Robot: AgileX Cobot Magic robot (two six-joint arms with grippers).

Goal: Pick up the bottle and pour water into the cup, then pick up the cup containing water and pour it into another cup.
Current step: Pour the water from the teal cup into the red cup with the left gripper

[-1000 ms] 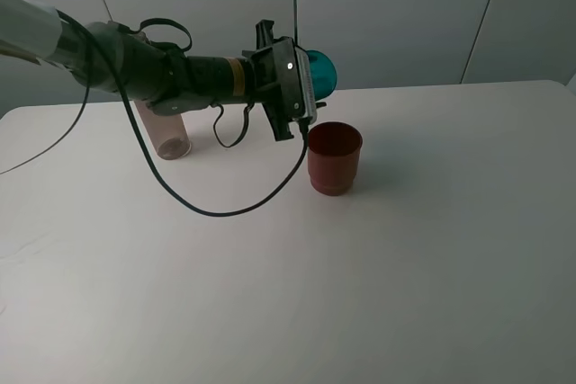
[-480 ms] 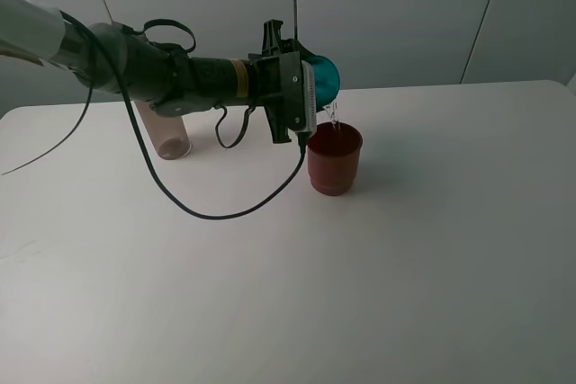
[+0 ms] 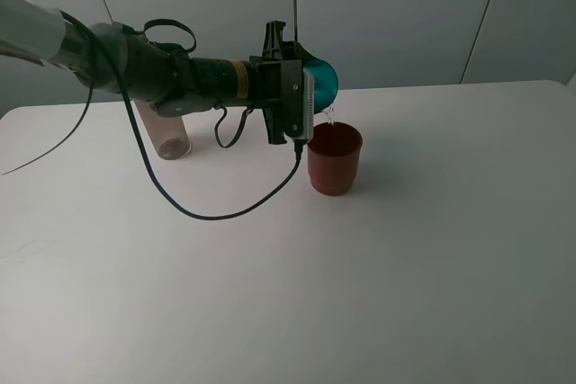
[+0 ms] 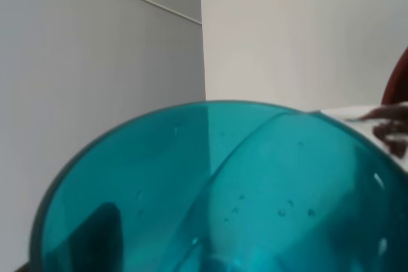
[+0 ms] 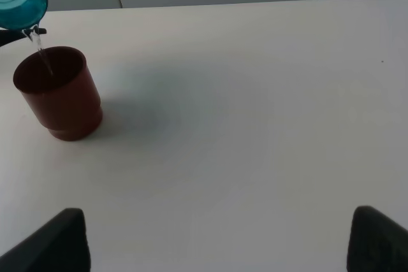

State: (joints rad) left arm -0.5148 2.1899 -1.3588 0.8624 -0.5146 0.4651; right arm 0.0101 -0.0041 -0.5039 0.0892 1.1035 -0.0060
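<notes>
Tipping on its side above the red cup [image 3: 334,157], the teal cup [image 3: 322,82] sends a thin stream into it. The left tool [image 3: 309,101] is clamped on the teal cup; the right tool's fingers [image 5: 57,241] stand apart. The bottle [image 3: 166,131] stands on the surface [image 3: 405,258], behind the arm.

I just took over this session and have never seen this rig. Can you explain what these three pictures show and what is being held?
It is a two-armed robot at a white table. The wide picture comes from a high fixed camera; the other two come from cameras on each wrist. The left gripper is shut on the teal cup, tipped on its side above the dark red cup, with a thin stream of water falling in. The left wrist picture is filled by that teal cup. The right wrist picture shows its own open gripper low down. The bottle stands behind the left arm.
</notes>
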